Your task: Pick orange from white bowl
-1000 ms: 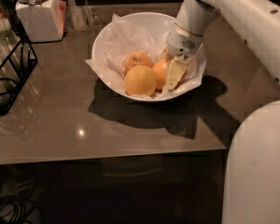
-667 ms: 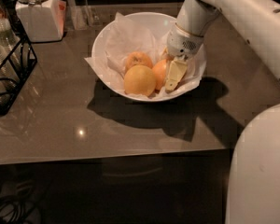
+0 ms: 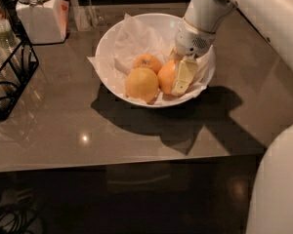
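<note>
The white bowl [image 3: 106,43], lined with crumpled white paper [image 3: 136,37], stood on the table [image 3: 136,135] towards the middle of its far edge. Three fruits lay together in the bowl's near half. The orange [image 3: 166,76], the deepest in colour, rested at the right. A paler yellow-orange fruit [image 3: 141,84] touched it on the left, and a smaller dull fruit [image 3: 147,62] lay just behind the two. The tool [image 3: 181,78] reached down into the right side of the bowl from the white arm [image 3: 263,13], which entered from the far right corner. The tool's pale tip lay against the right face of the orange, and whether the tool was clenched or released could not be told. The orange was in the bowl, resting on the paper. A white lidded jar [image 3: 39,13] occupied the far left corner, and a black wire rack [image 3: 12,72] stood at the left edge.
</note>
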You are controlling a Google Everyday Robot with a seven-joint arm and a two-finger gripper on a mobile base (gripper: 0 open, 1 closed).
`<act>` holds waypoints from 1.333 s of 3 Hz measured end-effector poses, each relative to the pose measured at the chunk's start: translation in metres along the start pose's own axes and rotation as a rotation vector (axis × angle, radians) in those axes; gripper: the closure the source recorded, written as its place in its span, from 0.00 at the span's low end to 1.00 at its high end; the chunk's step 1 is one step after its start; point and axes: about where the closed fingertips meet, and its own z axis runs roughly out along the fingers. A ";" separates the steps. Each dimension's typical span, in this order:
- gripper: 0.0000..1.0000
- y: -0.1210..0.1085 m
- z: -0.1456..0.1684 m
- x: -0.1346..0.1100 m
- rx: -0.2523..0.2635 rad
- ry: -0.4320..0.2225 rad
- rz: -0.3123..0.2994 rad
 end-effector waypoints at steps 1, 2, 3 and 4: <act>1.00 0.001 -0.006 -0.007 0.012 -0.001 -0.023; 1.00 0.005 -0.020 -0.016 0.039 -0.043 -0.042; 1.00 0.020 -0.051 -0.029 0.094 -0.092 -0.082; 1.00 0.054 -0.098 -0.033 0.196 -0.142 -0.103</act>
